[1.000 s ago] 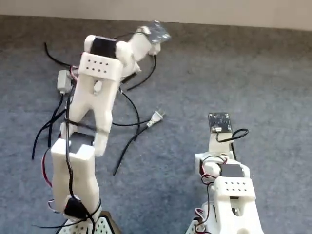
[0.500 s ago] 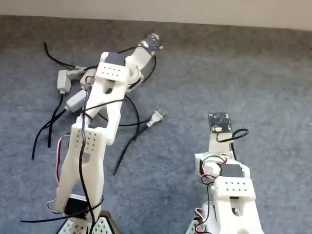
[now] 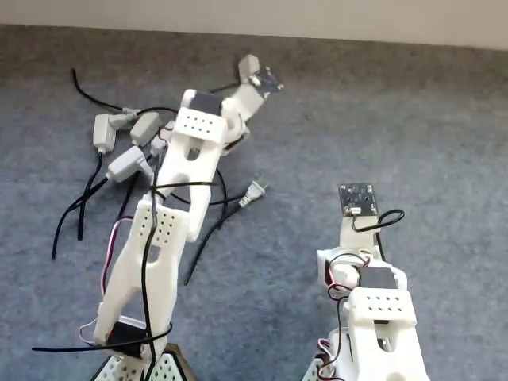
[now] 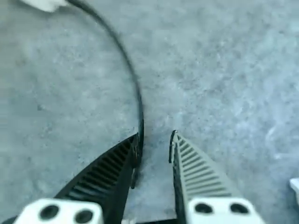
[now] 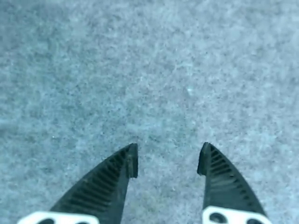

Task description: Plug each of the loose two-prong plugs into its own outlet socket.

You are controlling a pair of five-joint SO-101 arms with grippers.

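A loose two-prong plug (image 3: 255,190) on a black cord lies on the grey carpet mid-scene. Three grey outlet sockets (image 3: 103,131), (image 3: 145,125), (image 3: 127,164) sit among black cords at the far left. My left gripper (image 3: 248,65) is stretched out to the far side, beyond the plug and right of the sockets. In the left wrist view this gripper (image 4: 154,142) is narrowly open just above the carpet, and a black cord (image 4: 133,79) runs along the tip of its dark finger (image 4: 112,177). My right gripper (image 5: 167,161) is open over bare carpet, near its own base.
Black cords (image 3: 79,206) loop over the carpet around the left arm (image 3: 171,222). A white piece (image 4: 44,3) sits at the cord's far end in the left wrist view. The right arm (image 3: 369,302) is folded at the front right.
The left arm has swung to the right and stretched out, uncovering the sockets at the far left. Its gripper stayed near the far side. The right arm has not moved.
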